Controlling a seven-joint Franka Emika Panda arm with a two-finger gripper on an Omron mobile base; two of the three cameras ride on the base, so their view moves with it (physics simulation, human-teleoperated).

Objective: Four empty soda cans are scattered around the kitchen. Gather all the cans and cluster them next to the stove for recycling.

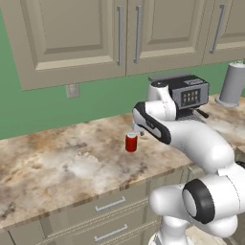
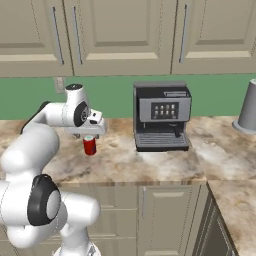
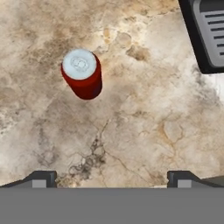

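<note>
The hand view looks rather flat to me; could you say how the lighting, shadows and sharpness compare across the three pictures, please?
Hand view: the small red cylindrical soda can is sharp, evenly lit, with no distinct cast shadow on the mottled beige stone counter. Left base view: the can is small and soft-edged. Right base view: the black and silver coffee machine shows no glare; the open gripper hangs above the can.

A black and silver coffee machine (image 2: 161, 116) stands on the brown stone bench (image 2: 165, 165) in the middle. A grey tub (image 2: 248, 106) sits far right. Beige cupboards (image 2: 120, 35) hang along the top, over a green wall (image 2: 115, 100).
</note>
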